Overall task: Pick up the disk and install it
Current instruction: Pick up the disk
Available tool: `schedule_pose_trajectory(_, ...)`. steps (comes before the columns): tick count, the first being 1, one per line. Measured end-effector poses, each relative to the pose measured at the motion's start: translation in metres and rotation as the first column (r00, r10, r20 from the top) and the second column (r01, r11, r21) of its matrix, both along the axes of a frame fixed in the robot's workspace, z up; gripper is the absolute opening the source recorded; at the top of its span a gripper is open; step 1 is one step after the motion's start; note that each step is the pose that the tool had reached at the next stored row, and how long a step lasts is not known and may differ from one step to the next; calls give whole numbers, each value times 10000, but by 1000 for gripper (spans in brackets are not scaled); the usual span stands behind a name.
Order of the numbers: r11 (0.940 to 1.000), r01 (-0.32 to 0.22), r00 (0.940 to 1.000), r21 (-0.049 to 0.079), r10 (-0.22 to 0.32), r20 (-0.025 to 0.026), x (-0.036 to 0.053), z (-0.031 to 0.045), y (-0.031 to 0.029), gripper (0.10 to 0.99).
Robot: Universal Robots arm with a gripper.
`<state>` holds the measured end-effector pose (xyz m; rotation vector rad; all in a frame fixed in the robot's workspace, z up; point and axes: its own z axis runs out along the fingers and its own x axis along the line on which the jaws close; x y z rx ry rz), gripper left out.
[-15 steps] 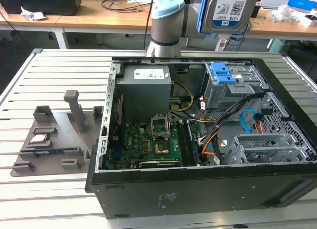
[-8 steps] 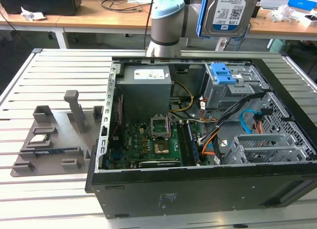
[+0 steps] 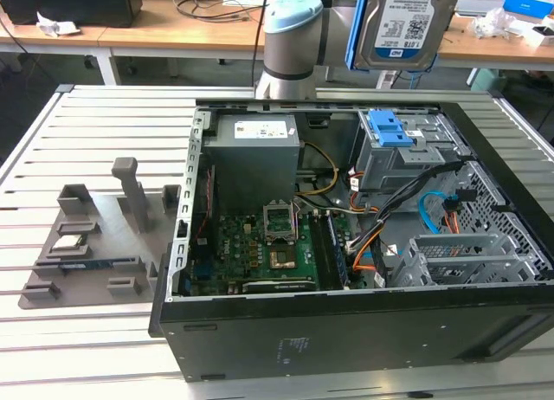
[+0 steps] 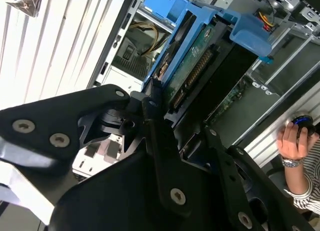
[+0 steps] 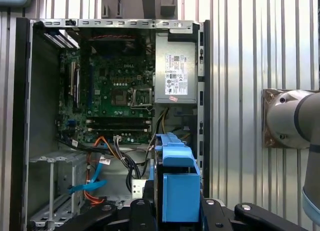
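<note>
The open computer case (image 3: 346, 331) is lying on the slatted table (image 3: 104, 114), with its drive cage (image 3: 398, 158) facing upward. The disk (image 3: 405, 23) is hanging in the air above that cage, well clear of it. The gripper (image 4: 180, 118) is clamping the disk's blue carrier, fingers closed against it. The pickup is looking done, while the installing is remaining.

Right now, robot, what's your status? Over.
Tool shut on disk. Disk upright, in the air above the open case, not installed. Cables cross the case by the cage.
</note>
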<state>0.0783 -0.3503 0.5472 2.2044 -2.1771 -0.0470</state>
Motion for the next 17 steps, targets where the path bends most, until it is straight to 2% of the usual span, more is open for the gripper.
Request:
schedule_pose_trajectory(8, 9999, 0, 10000, -134, 0, 0, 0, -8, -127, 365)
schedule_pose_trajectory(17, 9996, 0, 10000, -267, 0, 0, 1, -16, -221, 365)
